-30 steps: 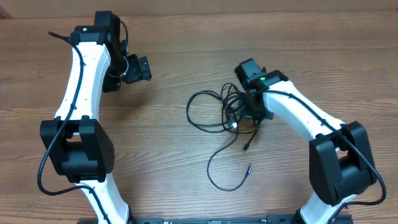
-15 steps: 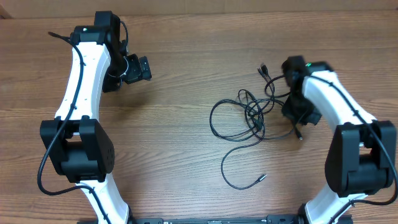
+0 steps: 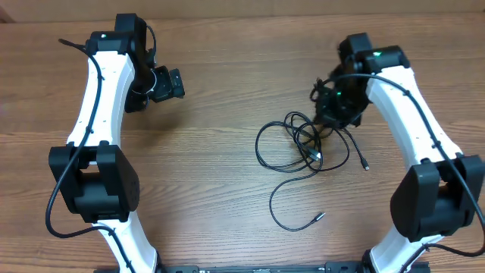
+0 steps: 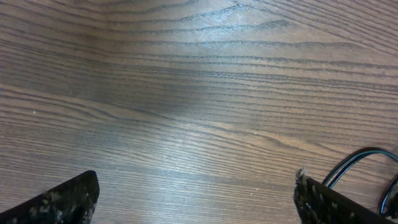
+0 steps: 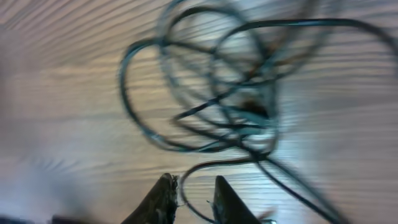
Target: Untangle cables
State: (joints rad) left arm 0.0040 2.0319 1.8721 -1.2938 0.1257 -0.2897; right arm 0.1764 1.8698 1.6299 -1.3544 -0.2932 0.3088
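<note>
Nearest you on the table (image 3: 212, 174), a loose tail of the cables (image 3: 308, 145) curls in an open arc on the wood and ends in a small plug (image 3: 320, 216) that lies on its own, right of centre. Just beyond it you find the knot itself: several thin black loops crossing one another, the widest ring spreading to the left, the densest crossing toward the right, and a second plug end (image 3: 366, 165) flung out on the knot's right side. From that crossing, strands run on toward the far right and pass under your right gripper (image 3: 333, 106), which hangs over the far right edge of the knot. Your right wrist view shows the same loops (image 5: 242, 115) spread out ahead of the right gripper (image 5: 194, 183), whose two fingers stand close together with only a narrow gap; a thin strand curves near the fingertips (image 5: 166, 186), but the picture is smeared, so you cannot tell whether they pinch it or merely stand beside it. Across the table at the far left, well apart from the cables, your left gripper (image 3: 178, 83) hovers over bare wood, and its wrist view shows the left gripper (image 4: 196, 202) spread wide, one fingertip in each lower corner with nothing between them.
</note>
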